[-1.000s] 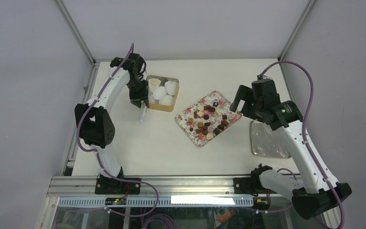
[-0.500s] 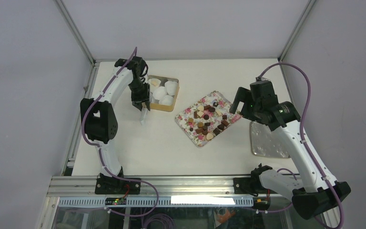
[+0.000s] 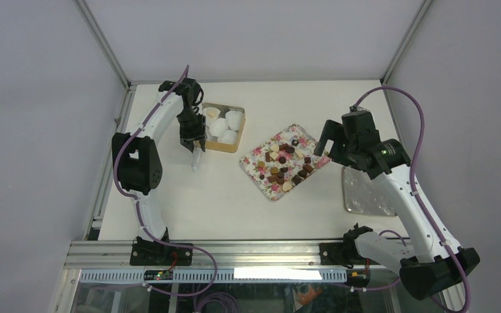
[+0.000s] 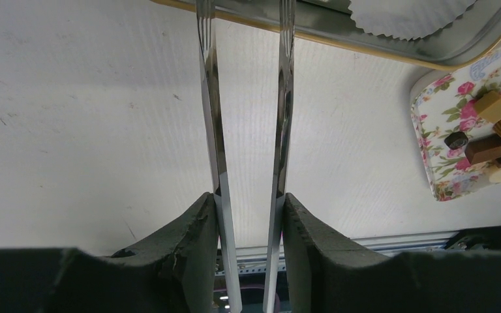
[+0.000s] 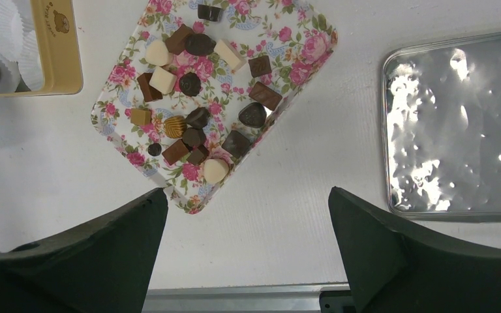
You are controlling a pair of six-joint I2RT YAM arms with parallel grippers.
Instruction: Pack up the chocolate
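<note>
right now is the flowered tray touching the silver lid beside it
Apart. The right wrist view shows a strip of bare white table between the flowered tray and the silver lid.

My top view looks down from above and behind the arm bases and takes in the whole bench (image 3: 235, 195). The left wrist camera sits low and close, facing out along the tweezers (image 4: 210, 98) toward the tin (image 4: 339, 31). The right wrist camera hangs higher and faces down at a slant. All three views share the flowered tray (image 5: 300, 52) of chocolate (image 5: 199, 44).
</note>
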